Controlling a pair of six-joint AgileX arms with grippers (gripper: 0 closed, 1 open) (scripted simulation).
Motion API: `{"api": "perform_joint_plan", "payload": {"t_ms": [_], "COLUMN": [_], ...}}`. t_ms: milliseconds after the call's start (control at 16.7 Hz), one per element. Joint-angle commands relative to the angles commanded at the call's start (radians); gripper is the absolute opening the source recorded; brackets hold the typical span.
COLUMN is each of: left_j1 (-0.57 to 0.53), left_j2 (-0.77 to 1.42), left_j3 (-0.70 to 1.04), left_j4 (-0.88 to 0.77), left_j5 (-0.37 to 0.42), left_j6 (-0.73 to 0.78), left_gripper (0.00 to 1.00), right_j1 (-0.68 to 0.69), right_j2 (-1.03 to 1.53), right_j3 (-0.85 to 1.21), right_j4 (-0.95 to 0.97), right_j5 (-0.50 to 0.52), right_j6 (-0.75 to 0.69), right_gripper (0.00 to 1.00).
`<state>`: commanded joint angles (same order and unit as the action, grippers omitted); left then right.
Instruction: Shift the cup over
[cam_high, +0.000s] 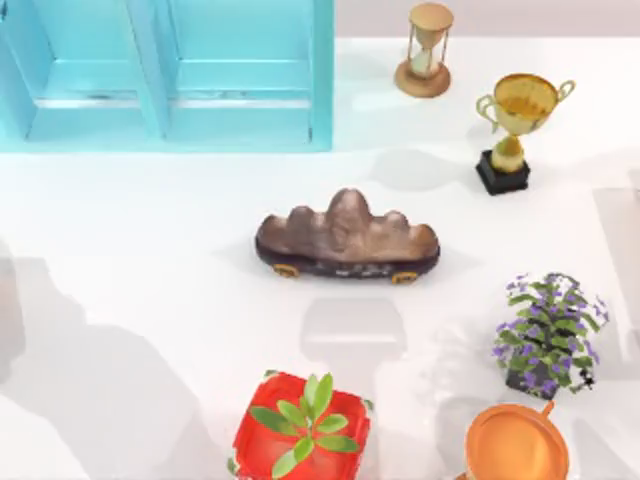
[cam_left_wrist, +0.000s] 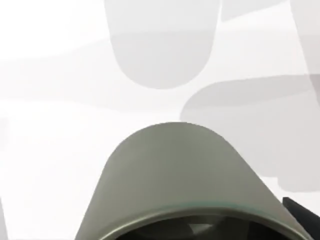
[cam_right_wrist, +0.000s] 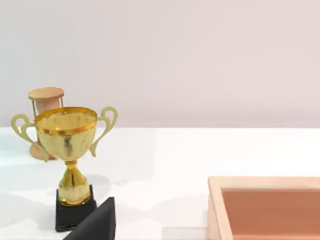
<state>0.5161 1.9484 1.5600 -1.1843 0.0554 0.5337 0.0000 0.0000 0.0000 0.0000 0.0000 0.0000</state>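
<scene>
Olive-grey cylindrical cup (cam_left_wrist: 182, 175) close under the left wrist camera, above bare white table (cam_left_wrist: 50, 150); finger state cannot be told. Top view: rugged brown rock ornament (cam_high: 347, 238) mid-table, glossy gold trophy (cam_high: 520, 115), wooden hourglass (cam_high: 426, 50).

The cup (cam_left_wrist: 175, 175) is seen at close range in the lower centre of the left wrist view. It is a plain olive-grey cylinder with no handle, and its smooth outer wall is shown widening toward the bottom edge of the frame. The rim is seen along that bottom edge, with a dark inside beneath it. White surface crossed by grey shadows is seen beyond the cup.
</scene>
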Motion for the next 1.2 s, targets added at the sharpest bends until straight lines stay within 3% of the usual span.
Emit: {"api": "perform_joint_plan", "payload": {"t_ms": [300,660,900,1200], "left_j1": [0.102,-0.013,-0.018,-0.018], "left_j2": [0.033,0.083,0.084,0.084], "left_j3": [-0.069,-0.142,-0.143,-0.143], "left_j4": [0.120,0.212,0.213,0.213], "left_j5": [0.007,-0.003,-0.003,-0.003], "left_j6": [0.057,-0.005,-0.009,-0.009], "left_gripper": [0.00,0.00,0.00,0.38], "right_j1": [0.000,0.000,0.000,0.000], "right_j2": [0.000,0.000,0.000,0.000], "right_j3": [0.000,0.000,0.000,0.000], "right_j4": [0.000,0.000,0.000,0.000], "right_j5": [0.000,0.000,0.000,0.000], "right_j6": [0.000,0.000,0.000,0.000], "right_gripper": [1.00,1.00,1.00,1.00]}}
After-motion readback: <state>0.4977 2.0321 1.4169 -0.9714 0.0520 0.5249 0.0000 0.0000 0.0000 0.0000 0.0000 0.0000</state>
